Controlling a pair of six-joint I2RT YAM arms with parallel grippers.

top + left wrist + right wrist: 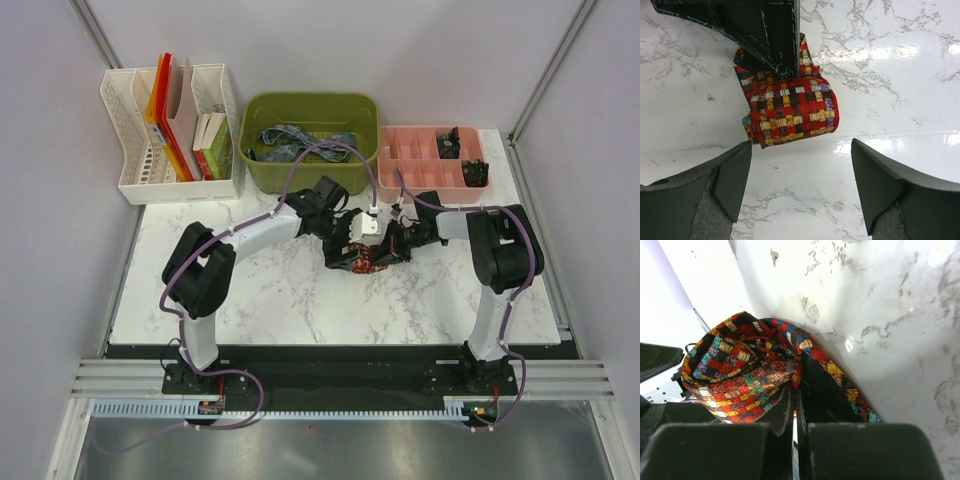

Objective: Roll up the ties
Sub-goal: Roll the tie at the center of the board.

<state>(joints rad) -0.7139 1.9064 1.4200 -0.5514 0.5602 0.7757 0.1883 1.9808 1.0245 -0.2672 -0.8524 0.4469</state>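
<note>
A tie (790, 112) with a busy red, orange and dark check pattern lies rolled up on the marble table (300, 300) near the middle. My right gripper (796, 390) is shut on the roll's end fabric, and its dark fingers (770, 35) reach in from the top of the left wrist view. My left gripper (800, 185) stands open just short of the roll, with only bare table between its fingers. From above, the left gripper (348, 242) and right gripper (390, 245) meet over the tie (364, 264). A blue-grey patterned tie (295, 140) lies in the green bin.
At the back of the table stand a green bin (312, 108), a pink compartment tray (415, 165) with small dark items to its right, and a white file organizer (135, 150) with books at the back left.
</note>
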